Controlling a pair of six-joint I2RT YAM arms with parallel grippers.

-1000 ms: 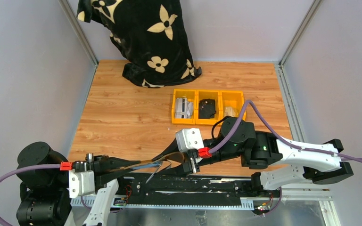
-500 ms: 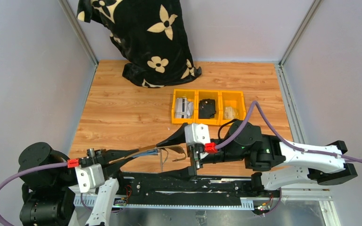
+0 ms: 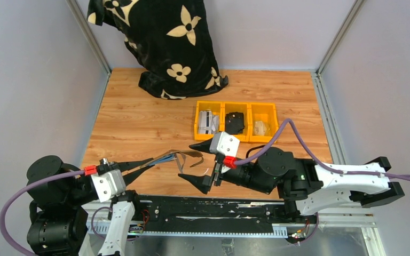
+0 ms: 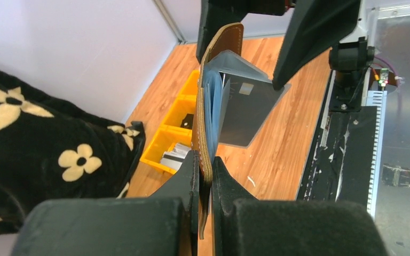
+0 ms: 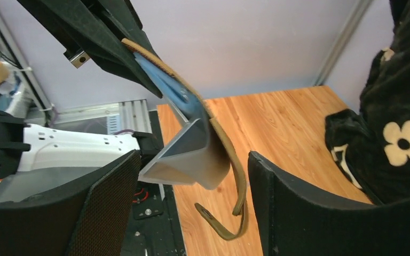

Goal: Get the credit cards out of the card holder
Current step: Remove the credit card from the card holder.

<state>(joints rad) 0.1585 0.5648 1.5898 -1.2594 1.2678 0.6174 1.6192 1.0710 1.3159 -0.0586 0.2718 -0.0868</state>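
Above the near edge of the wooden table (image 3: 139,117), we see the left end effector (image 3: 148,162) pinching the card holder (image 3: 184,156) aloft, long axis pointing right, offered to the spread right end effector (image 3: 186,160). Left wrist: a credit card (image 4: 245,112) juts out sideways. Right wrist: both fingers (image 5: 107,202) flank it.

Over the near part of the tabletop (image 3: 133,122) the card holder (image 3: 184,156) hangs between the arms: the left end effector (image 3: 148,162) clamps its left end, the right end effector (image 3: 189,161) straddles its right end, fingers spread. Credit cards (image 4: 245,114) jut from it. Three bins (image 3: 236,137) stand in a row behind, a cloth (image 3: 160,42) farther back on the left
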